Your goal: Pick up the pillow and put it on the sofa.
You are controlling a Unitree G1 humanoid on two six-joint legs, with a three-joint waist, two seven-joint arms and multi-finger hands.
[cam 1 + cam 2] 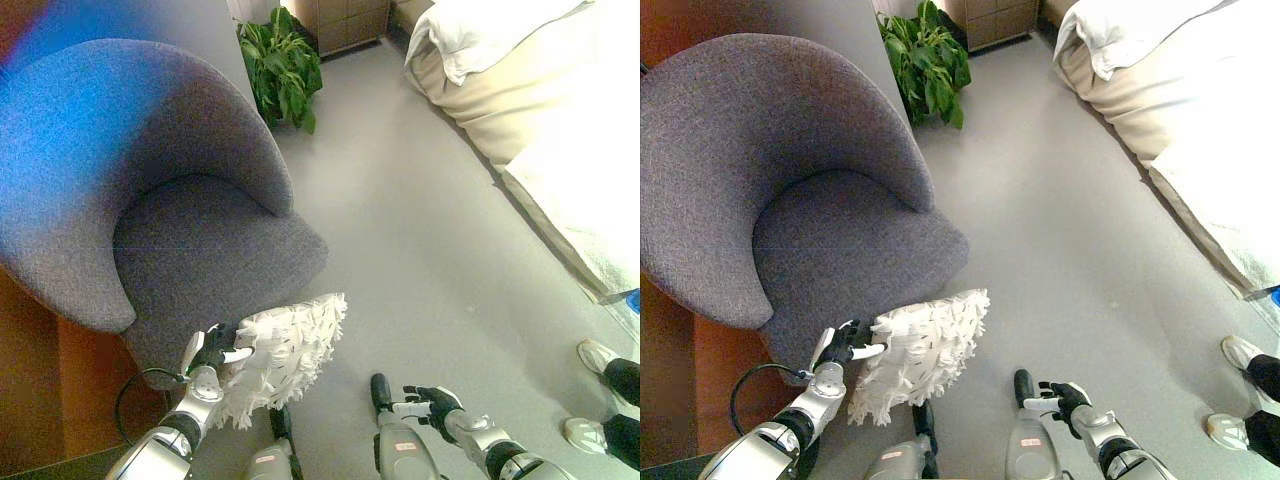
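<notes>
Grey floor [1060, 230]; sofa [790, 200], plant [930, 65], bed [1200, 120].

Shaggy white cloth pillow [922, 350], nubby matt grey fabric sofa [790, 200], smooth matt grey floor [1060, 230].

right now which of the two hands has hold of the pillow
Neither: the left hand's fingers are open at the left edge of the white fringed pillow, just in front of the grey armchair. The right hand hangs apart, holding nothing.

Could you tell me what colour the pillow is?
White, with a shaggy, tufted surface; the pillow shows best in the right eye view.
</notes>
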